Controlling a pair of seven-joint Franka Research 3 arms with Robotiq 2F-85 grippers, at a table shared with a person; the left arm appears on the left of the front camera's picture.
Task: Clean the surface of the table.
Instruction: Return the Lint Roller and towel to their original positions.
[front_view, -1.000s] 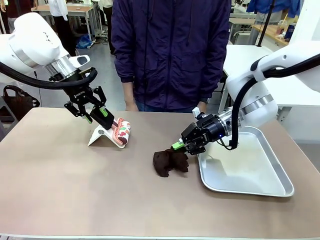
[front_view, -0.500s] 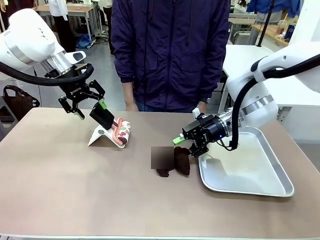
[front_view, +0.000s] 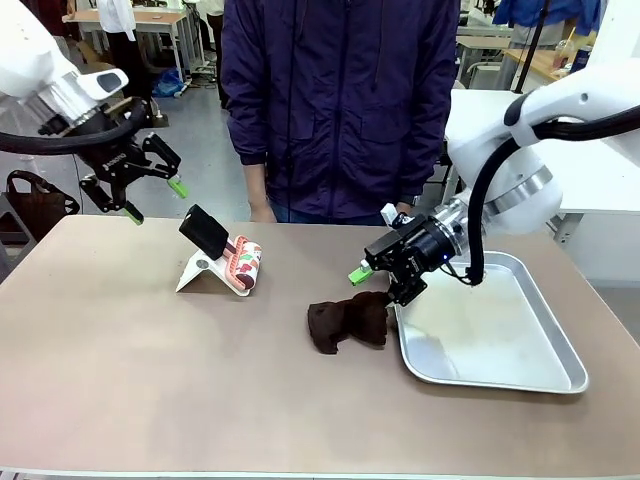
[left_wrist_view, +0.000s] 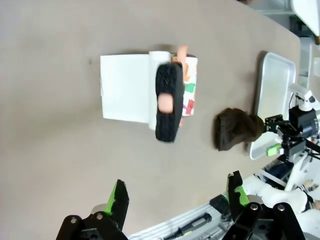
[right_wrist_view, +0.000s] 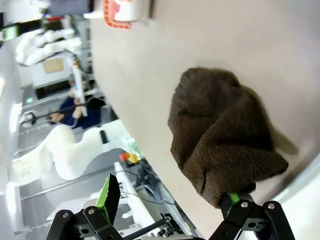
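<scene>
The brownish-tan table (front_view: 150, 380) carries a crumpled dark brown cloth (front_view: 345, 322) near its middle, right against the tray's left rim. My right gripper (front_view: 376, 287) hovers open over the cloth's right end. In the right wrist view the cloth (right_wrist_view: 220, 140) lies between the spread fingers, and its lower edge touches the right finger (right_wrist_view: 231, 199). My left gripper (front_view: 155, 201) hangs open above the table's far left corner, holding nothing. In the left wrist view it (left_wrist_view: 177, 185) stands well back from the white stand (left_wrist_view: 125, 87).
A silver metal tray (front_view: 500, 340) lies on the right. On the white stand (front_view: 197, 270) rests a black slab (front_view: 205, 232) beside a patterned roll (front_view: 243, 265). A person in a dark jacket (front_view: 340, 100) stands at the far edge.
My left gripper let go of the black slab on the stand and drew back up and left. My right gripper opened off the cloth, which shifted slightly towards the tray.
</scene>
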